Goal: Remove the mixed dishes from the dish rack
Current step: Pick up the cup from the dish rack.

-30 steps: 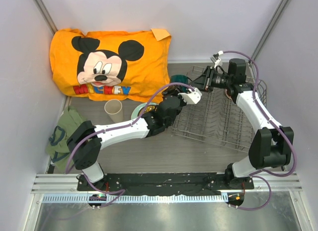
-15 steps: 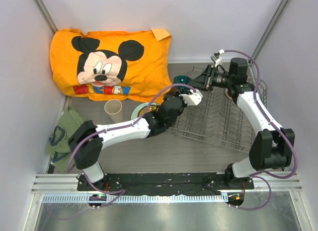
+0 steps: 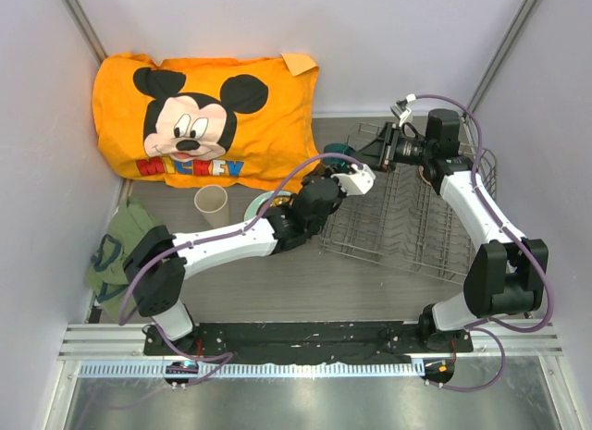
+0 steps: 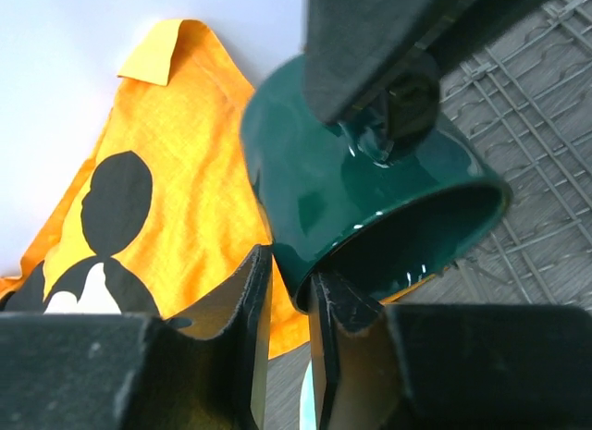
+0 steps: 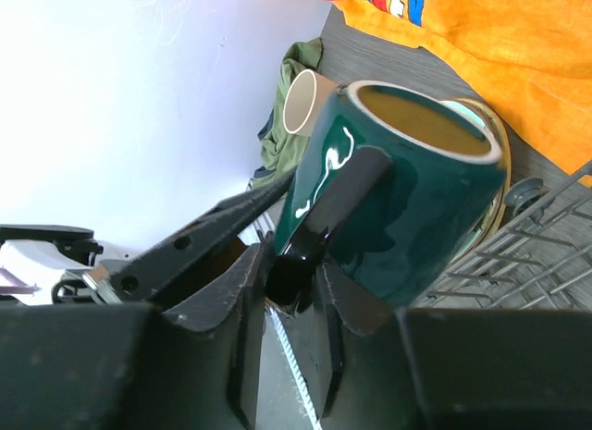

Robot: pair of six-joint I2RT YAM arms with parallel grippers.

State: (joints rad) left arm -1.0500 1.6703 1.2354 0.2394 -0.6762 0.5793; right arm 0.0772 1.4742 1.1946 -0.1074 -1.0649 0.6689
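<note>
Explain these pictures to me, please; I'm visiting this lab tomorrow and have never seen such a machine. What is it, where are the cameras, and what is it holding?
It is two robot arms bolted to a table, each ending in a two-finger end effector. The overhead picture comes from a fixed camera above and behind them; the other two come from cameras on each wrist. The right end effector pinches the handle of a dark teal mug at the edge of the wire dish rack. The left end effector sits at the mug's rim; whether it grips is unclear. On the table are a beige cup, a pale-green plate, an orange Mickey Mouse towel and a green cloth.
</note>
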